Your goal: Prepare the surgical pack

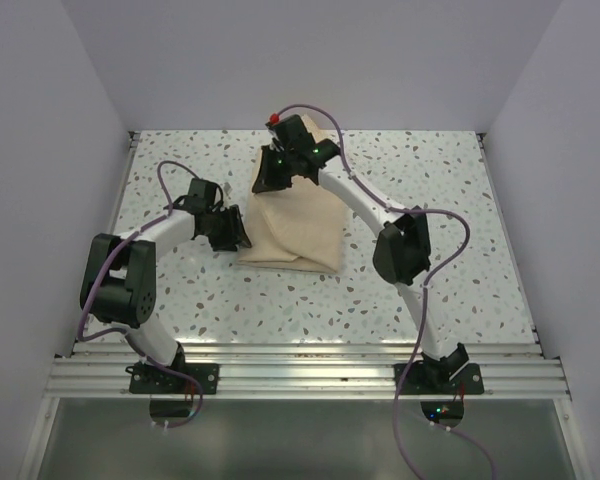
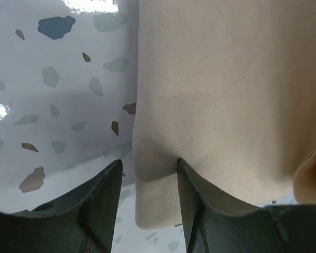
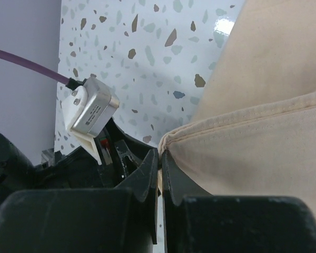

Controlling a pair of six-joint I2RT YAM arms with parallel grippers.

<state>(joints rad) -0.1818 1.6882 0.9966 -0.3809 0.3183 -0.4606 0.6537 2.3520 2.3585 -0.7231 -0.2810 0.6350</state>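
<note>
The surgical pack (image 1: 292,230) is a tan cloth bundle lying on the speckled table (image 1: 430,200), near its middle. My left gripper (image 1: 230,230) is at the bundle's left edge. In the left wrist view that gripper (image 2: 147,166) stands open, straddling a folded edge of the surgical pack (image 2: 221,95). Its right finger (image 2: 187,182) presses into the cloth, and its left finger (image 2: 113,182) stands just clear of it. My right gripper (image 1: 270,182) is above the left side of the bundle, about midway along. In the right wrist view it (image 3: 160,153) is shut on the hemmed corner of the surgical pack (image 3: 253,153).
White walls close in the table on the left, back and right. An aluminium rail (image 1: 300,370) runs along the near edge by the arm bases. The left arm's wrist with its silver camera box (image 3: 92,108) and purple cable sits close beside my right gripper.
</note>
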